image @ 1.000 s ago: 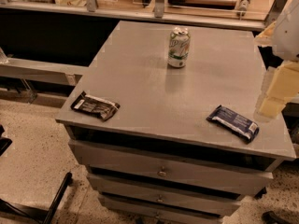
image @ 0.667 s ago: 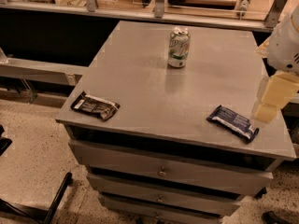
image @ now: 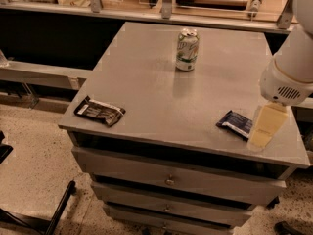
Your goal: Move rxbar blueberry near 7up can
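Grey drawer cabinet (image: 146, 82), seen from above and in front, with three drawer fronts (image: 168, 181) below its flat top. The robot arm (image: 289, 65), a white housing, enters from the right edge and hangs over the top's near right corner. The gripper (image: 259, 140), pale yellow, points down from the arm and overlaps the right end of the rxbar blueberry (image: 235, 123). Whether it is released or clenched, and whether it touches the wrapper, cannot be told from this view. The 7up can (image: 187, 49) stands upright toward the far middle of the top. A black-brown wrapped bar (image: 100, 111) lies flat at the near left corner, well apart from both task objects. The rxbar blueberry lies flat near the front right edge, its dark blue left end visible, well apart from the can with bare surface between them. Progress, as judged: the approach to the bar appears nearly complete. A secure grasp, the lift, the carry toward the far middle and the placement beside the can all remain.
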Controlling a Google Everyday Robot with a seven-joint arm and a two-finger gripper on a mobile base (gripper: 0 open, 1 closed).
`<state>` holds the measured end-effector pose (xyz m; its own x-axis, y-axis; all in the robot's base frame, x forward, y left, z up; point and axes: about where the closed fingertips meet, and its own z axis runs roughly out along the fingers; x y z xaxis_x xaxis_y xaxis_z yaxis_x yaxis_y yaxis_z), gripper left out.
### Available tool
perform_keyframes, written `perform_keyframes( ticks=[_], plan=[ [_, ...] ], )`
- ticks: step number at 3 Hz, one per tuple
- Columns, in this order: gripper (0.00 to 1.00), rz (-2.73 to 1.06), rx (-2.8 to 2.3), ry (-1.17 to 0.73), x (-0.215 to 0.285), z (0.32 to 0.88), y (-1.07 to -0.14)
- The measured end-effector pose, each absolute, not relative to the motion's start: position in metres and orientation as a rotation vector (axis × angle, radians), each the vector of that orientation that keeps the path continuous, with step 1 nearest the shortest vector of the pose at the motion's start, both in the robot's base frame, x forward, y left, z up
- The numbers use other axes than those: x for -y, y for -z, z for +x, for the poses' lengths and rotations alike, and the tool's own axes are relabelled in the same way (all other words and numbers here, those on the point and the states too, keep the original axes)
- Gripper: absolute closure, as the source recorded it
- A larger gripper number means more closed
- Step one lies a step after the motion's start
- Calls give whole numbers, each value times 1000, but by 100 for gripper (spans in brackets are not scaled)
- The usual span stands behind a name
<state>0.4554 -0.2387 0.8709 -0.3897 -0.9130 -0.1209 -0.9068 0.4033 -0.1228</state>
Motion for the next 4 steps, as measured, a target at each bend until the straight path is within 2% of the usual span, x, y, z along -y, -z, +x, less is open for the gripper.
perform_keyframes(
  ticks=[1, 2, 3, 4],
  plan=[
    [0, -1593, -2566, 42, 246, 457, -848],
    [16, -1590, -2569, 43, 246, 457, -847],
    [39, -1590, -2567, 44, 246, 457, -847],
    [45, -1591, -2566, 45, 245, 457, -847]
  ],
)
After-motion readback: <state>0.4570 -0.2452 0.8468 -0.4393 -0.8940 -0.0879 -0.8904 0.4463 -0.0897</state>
